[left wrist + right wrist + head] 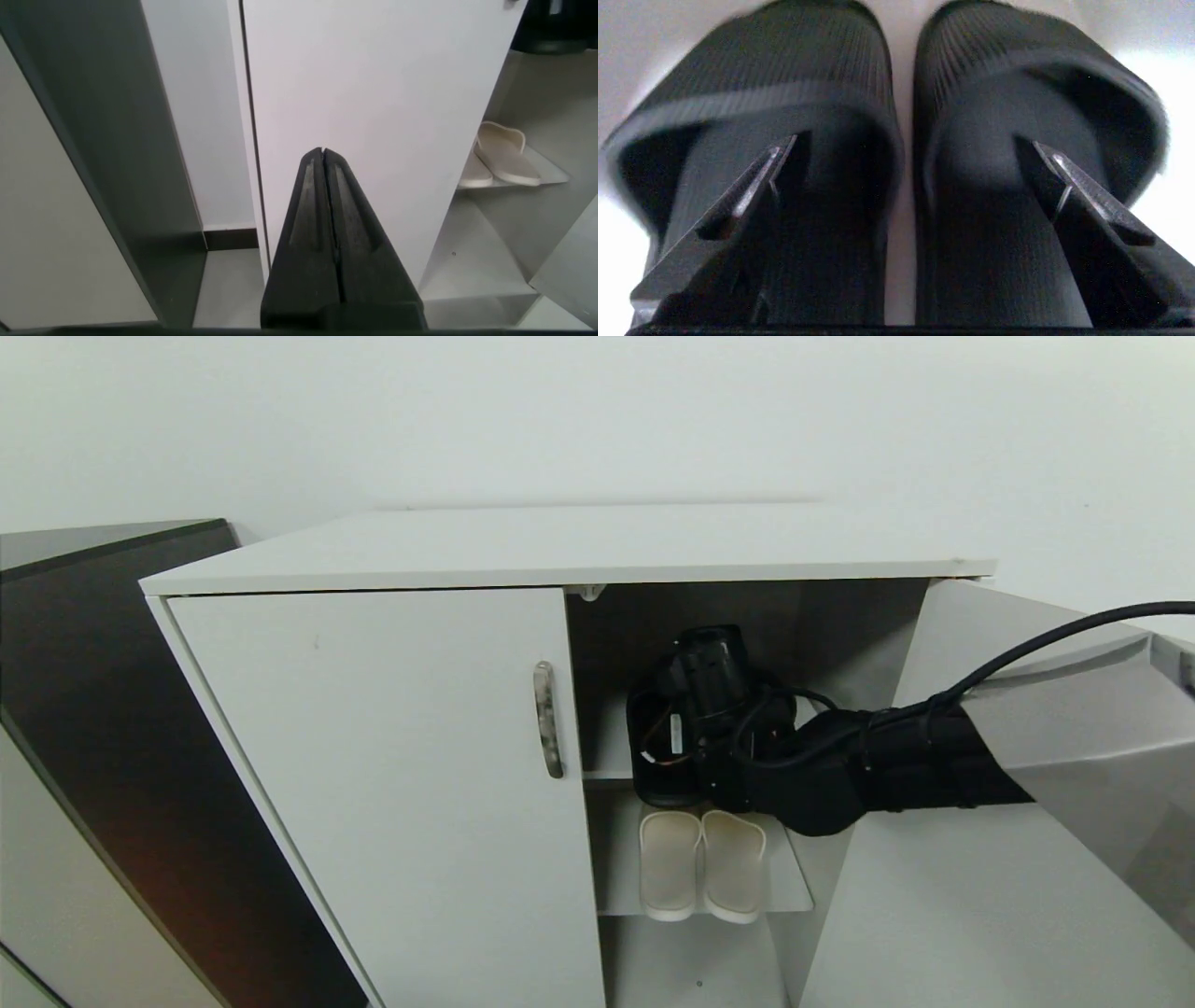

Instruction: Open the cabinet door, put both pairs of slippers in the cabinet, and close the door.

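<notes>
Black ribbed slippers (803, 93) lie side by side before right gripper's (906, 142) spread jaws.

Black slippers (658, 789) mostly hidden behind right arm (896, 756).

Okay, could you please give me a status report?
Right gripper open at black slippers on upper shelf. Left gripper shut, outside. White slippers on lower shelf. Right door open, right arm in doorway.
</notes>
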Controlling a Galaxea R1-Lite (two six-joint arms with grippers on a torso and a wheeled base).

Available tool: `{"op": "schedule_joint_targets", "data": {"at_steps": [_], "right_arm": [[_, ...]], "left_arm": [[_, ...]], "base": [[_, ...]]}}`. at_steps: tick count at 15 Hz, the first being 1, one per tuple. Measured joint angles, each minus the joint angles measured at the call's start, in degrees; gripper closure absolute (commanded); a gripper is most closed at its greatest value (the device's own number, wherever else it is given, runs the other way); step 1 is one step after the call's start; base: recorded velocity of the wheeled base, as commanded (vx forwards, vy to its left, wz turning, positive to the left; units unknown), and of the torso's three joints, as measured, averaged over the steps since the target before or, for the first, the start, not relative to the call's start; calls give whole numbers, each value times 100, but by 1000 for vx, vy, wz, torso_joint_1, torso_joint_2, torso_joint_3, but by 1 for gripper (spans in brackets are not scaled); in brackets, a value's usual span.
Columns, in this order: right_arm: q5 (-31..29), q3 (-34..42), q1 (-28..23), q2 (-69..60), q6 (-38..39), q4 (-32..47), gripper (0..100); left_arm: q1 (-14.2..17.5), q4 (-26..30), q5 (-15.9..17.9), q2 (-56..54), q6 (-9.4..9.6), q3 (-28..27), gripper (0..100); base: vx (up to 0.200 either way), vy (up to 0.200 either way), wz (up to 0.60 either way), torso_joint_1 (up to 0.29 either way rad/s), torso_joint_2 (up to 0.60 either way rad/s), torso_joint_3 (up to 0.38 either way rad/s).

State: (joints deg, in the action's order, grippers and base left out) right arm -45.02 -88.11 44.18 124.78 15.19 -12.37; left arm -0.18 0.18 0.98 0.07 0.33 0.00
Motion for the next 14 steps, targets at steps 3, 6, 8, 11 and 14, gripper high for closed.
{"op": "schedule_joint_targets", "data": {"at_steps": [3, 6, 8, 11, 14], "right_arm": [[-61, 777, 226, -452, -50, -546, 0], [-55, 1384, 438, -872, 18, -605, 0], [-30, 1797, 701, -1142, 189, -689, 0], [-9, 2267, 1003, -1473, 421, -728, 100], [330, 2597, 1062, -1690, 500, -733, 100]], "left_arm": [[2, 0, 0, 0, 2, 0, 100], [0, 0, 0, 0, 7, 0, 100], [0, 0, -2, 0, 10, 0, 100], [0, 0, 6, 0, 11, 0, 100], [0, 0, 6, 0, 11, 0, 100]], "base": [[0, 0, 0, 0, 0, 0], [0, 0, 0, 0, 0, 0], [0, 0, 0, 0, 0, 0], [0, 0, 0, 0, 0, 0], [0, 0, 0, 0, 0, 0]]}}
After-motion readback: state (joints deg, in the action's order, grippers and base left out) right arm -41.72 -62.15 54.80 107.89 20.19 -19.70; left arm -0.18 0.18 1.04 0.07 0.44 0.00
